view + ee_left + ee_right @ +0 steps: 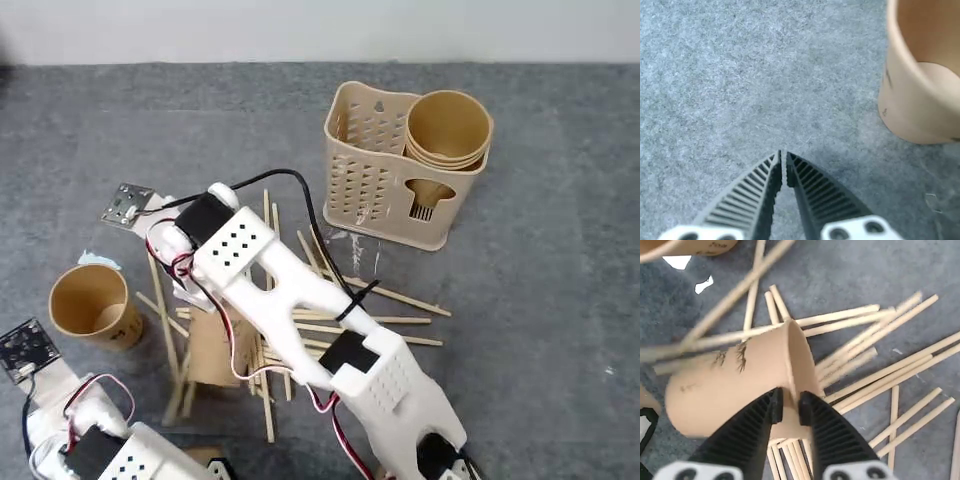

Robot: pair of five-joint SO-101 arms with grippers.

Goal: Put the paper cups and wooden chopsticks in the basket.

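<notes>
Surface: a gray felt-like mat covers the whole table.
Right arm: the white right arm stretches across the middle and hides much of what lies under it.
Basket: the beige perforated basket stands upright at the far side, with a stack of paper cups nested upright in one end.
Tipped cup: the tipped cup lies on its side among the sticks. The right gripper is clamped on its rim, one finger on each side of the wall.
Upright cup: the upright cup stands on the mat, apart from the pile. The left gripper is beside it over bare mat, fingers together on nothing.
Chopsticks: the chopsticks are strewn loose between the upright cup and the basket, some under the tipped cup.
Scraps: white scraps lie on the mat.
</notes>
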